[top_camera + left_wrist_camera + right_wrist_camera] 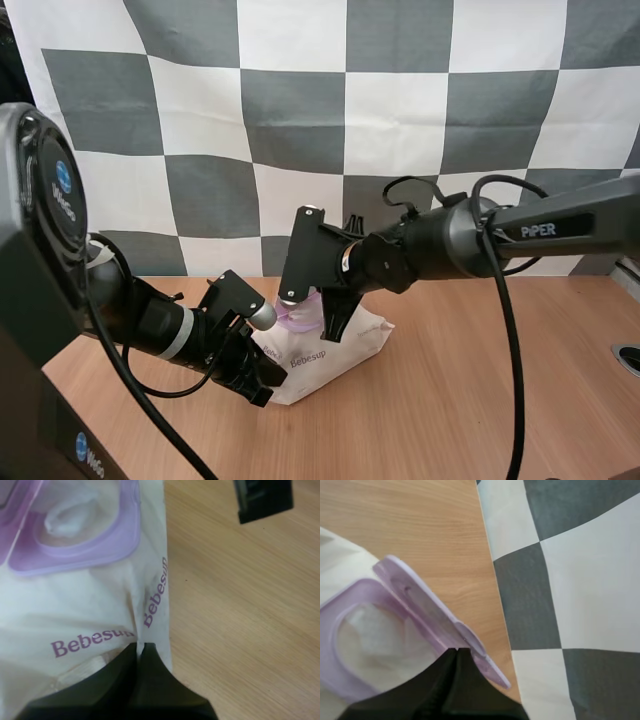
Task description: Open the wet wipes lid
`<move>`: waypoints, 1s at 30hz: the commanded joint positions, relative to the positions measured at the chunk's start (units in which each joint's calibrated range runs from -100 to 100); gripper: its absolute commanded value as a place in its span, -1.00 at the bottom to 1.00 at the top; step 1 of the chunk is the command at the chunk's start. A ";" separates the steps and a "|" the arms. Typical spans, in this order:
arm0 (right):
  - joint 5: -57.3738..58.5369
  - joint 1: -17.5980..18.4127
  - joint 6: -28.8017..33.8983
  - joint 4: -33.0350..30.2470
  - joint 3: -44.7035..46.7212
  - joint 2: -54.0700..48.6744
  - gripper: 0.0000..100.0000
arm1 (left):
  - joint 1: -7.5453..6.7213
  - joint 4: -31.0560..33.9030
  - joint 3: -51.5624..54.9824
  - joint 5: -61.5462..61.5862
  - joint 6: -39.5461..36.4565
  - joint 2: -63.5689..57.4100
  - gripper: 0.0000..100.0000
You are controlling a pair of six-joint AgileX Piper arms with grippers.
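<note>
Right gripper [457, 651], angled down, pinches lid [427, 607]; left gripper [140, 647] pins pack [85, 612].

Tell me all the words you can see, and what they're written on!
"Bebesup": purple letters on the wet wipes pack.
"PiPER": white letters on the right arm.
Round blue logos on the left arm: too blurred to read.

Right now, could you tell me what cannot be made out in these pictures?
- High view: the right gripper hides most of the lid, so its angle is unclear there.
- High view: the dark tips of the left gripper merge, so their hold on the pack is hidden.
- Left wrist view: a crease swallows the end of the print.
</note>
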 commanded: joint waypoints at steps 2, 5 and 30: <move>-0.07 0.04 0.00 0.44 -4.17 3.51 -1.00 | -0.01 0.20 0.22 -3.13 0.10 0.01 -1.00; 0.15 -0.03 0.00 0.32 -5.62 6.12 -1.00 | -0.01 0.35 1.21 -4.56 1.50 0.01 -1.00; -3.22 -1.99 0.00 0.50 -10.00 15.33 -1.00 | -0.01 0.83 1.94 -9.00 1.95 0.01 -1.00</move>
